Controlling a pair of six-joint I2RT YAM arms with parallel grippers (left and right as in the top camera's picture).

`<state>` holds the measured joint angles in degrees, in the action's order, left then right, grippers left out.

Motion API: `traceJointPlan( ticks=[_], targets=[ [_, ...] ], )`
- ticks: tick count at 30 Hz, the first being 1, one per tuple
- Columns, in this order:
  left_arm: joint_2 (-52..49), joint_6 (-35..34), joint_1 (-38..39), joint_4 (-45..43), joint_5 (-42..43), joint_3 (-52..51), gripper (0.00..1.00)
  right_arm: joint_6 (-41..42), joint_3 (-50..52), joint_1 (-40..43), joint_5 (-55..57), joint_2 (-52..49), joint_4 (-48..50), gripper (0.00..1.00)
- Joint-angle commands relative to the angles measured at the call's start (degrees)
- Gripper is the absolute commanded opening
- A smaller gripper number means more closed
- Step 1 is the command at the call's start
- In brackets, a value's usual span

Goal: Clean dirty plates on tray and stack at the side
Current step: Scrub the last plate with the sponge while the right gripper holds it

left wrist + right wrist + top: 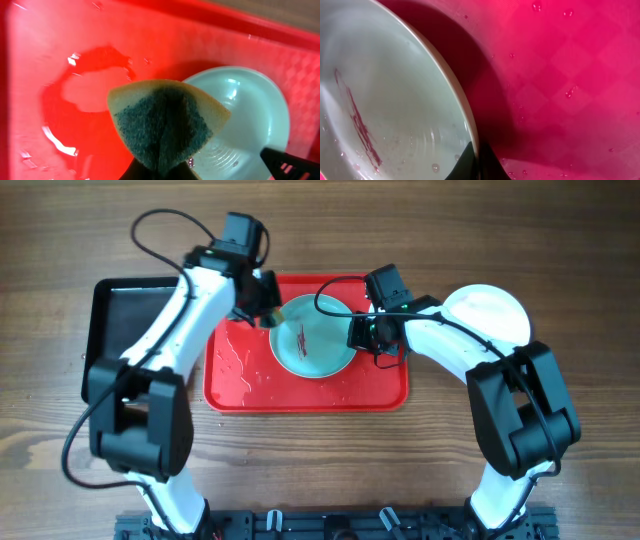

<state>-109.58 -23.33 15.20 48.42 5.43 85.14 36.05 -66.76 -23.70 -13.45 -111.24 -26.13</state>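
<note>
On the red tray, one dirty aqua plate waited for a wipe.
The left gripper was squeezed tight on a folded sponge, which hung just over the plate's left edge. The right gripper pinched the plate's rim on the other side. A red smear ran across the middle of the plate. To do this well, the sponge should press flat on the smear and rub round and round, while the right gripper holds firm so the wet plate cannot slide. A white plate lay off the tray, beside the right arm.
</note>
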Motion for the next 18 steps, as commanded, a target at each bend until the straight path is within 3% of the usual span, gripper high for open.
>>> traceJointPlan(
  ticks=[1, 4, 8, 11, 18],
  targets=[
    [-4.26, -1.55, 3.26, -2.40, -0.31, -1.73, 0.04, 2.73, 0.09, -0.28, 1.22, -1.92, 0.28, 0.04],
    [-7.34, -0.61, 5.40, -3.08, -5.07, -1.73, 0.04, 1.55, 0.09, -0.28, 1.22, -1.92, 0.44, 0.04],
    [-11.19, 4.98, 7.93, -3.96, -5.31, -1.75, 0.04, 1.42, 0.09, -0.28, 1.22, -1.92, 0.46, 0.04],
    [-13.20, 5.42, 9.01, -3.91, -5.49, -2.05, 0.04, 1.42, 0.09, -0.28, 1.25, -1.92, 0.46, 0.04],
    [-14.10, 11.19, 13.70, -7.69, 14.86, -2.64, 0.04, 1.16, 0.09, -0.28, 1.22, -1.92, 0.90, 0.04]
  ],
)
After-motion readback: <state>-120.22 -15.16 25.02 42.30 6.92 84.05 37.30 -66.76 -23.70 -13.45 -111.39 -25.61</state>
